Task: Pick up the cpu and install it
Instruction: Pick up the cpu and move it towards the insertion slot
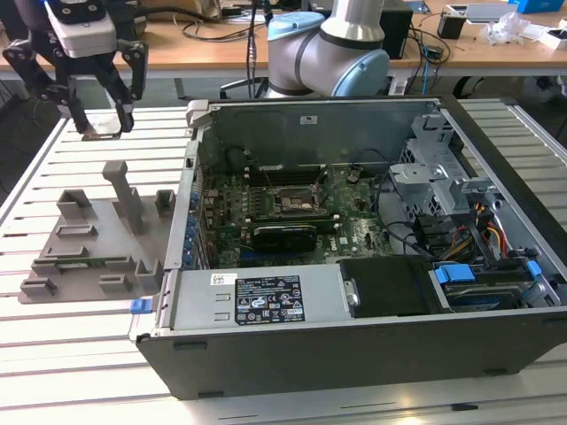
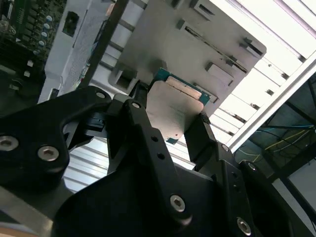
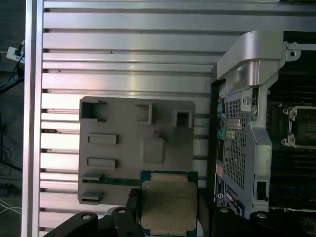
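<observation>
— As you have the exterior view up, what do you make of it from there?

— I see my gripper (image 1: 102,122) high at the exterior view's left, above the slatted table (image 1: 53,372). It is on the far side of the grey tray (image 1: 89,243) and well apart from the open computer case (image 1: 354,354). A small pale square sits between its tips. Inside the case the black socket frame (image 1: 292,202) lies on the motherboard (image 1: 354,226), and the arm (image 1: 332,40) rises behind the case.

— And the wrist cameras, what do they add?

— They tell me what that square is. In the first wrist view it is the cpu (image 3: 169,205), its silvery-grey top toward the lens with a blue-green edge along one side. Past it I look onto the grey tray's blocks and slots, with the case wall (image 3: 242,123) beside the tray and the socket frame beyond that wall. The second wrist view takes the cpu at a slant, so I get the same metal top with the tray behind it.

— How wide are the fingers?

— No wider than the cpu itself. In the second wrist view the two black fingers (image 2: 200,131) press on opposite edges of it, one on each side, with no gap I can see. So I have it clamped, held off the table near the tray and well apart from the socket frame.
</observation>
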